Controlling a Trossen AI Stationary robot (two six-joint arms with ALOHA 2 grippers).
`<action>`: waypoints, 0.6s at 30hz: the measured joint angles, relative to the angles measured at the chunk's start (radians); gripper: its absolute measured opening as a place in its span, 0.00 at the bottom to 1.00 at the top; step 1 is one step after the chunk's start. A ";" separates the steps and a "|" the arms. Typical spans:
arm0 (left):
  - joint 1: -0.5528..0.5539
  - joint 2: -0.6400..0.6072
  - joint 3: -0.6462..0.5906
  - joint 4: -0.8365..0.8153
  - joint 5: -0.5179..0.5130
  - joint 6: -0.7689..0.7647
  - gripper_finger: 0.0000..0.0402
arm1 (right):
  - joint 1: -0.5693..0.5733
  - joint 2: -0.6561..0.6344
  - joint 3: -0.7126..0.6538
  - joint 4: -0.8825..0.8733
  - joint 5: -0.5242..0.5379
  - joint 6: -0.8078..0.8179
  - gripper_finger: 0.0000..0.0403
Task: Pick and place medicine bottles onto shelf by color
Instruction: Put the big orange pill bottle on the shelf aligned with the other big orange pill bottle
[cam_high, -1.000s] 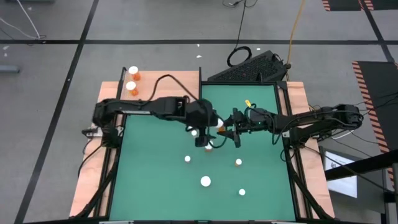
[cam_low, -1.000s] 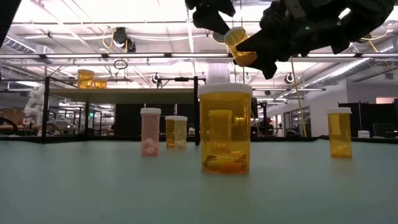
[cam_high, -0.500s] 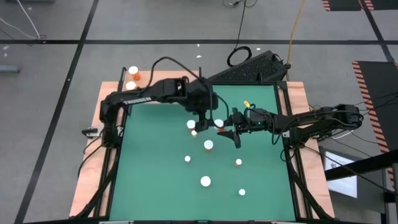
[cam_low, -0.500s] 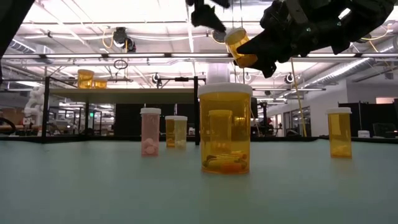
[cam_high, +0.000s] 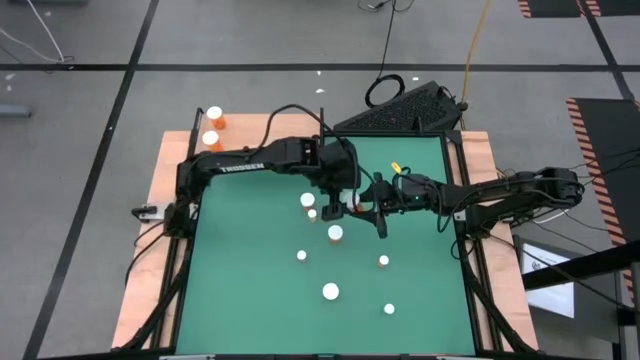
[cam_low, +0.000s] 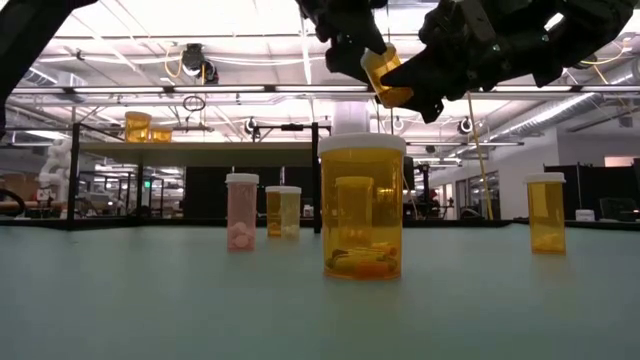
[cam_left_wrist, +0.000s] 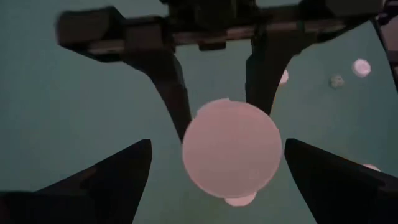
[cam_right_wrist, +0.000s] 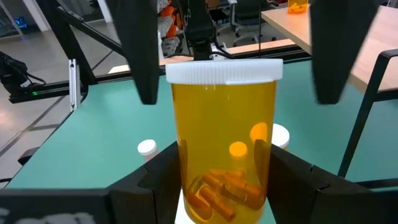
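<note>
1. Nearest the low camera, a big orange bottle (cam_low: 361, 205) stands upright on the green mat (cam_high: 250, 300); in the high view its white cap (cam_high: 330, 292) sits toward the near edge.
2. Farther back on the mat stand more bottles: a pink one (cam_low: 241, 211), a pale one (cam_low: 284, 212), and an orange one (cam_low: 546, 212) off to the side.
3. Above mid-mat, the right claw (cam_right_wrist: 225, 167) grips a held bottle (cam_right_wrist: 225, 138) around its body, clear of the surface; pills show inside.
4. The left claw (cam_left_wrist: 217, 171) hangs wide open over that bottle's cap (cam_left_wrist: 231, 153), its fingers (cam_left_wrist: 112, 177) on either side and not touching.
5. At the far left corner, two orange bottles (cam_high: 213, 128) stand on the wooden shelf (cam_high: 175, 150).
</note>
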 joint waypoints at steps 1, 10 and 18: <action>0.002 0.000 0.000 0.007 -0.007 -0.002 0.91 | 0.000 0.000 0.000 -0.001 0.000 0.000 0.46; 0.012 0.000 0.000 0.017 -0.012 -0.042 0.85 | -0.001 0.000 0.000 -0.006 0.004 0.000 0.46; 0.010 0.000 0.000 0.019 0.039 -0.044 0.64 | 0.000 0.000 0.000 -0.005 0.002 0.000 0.46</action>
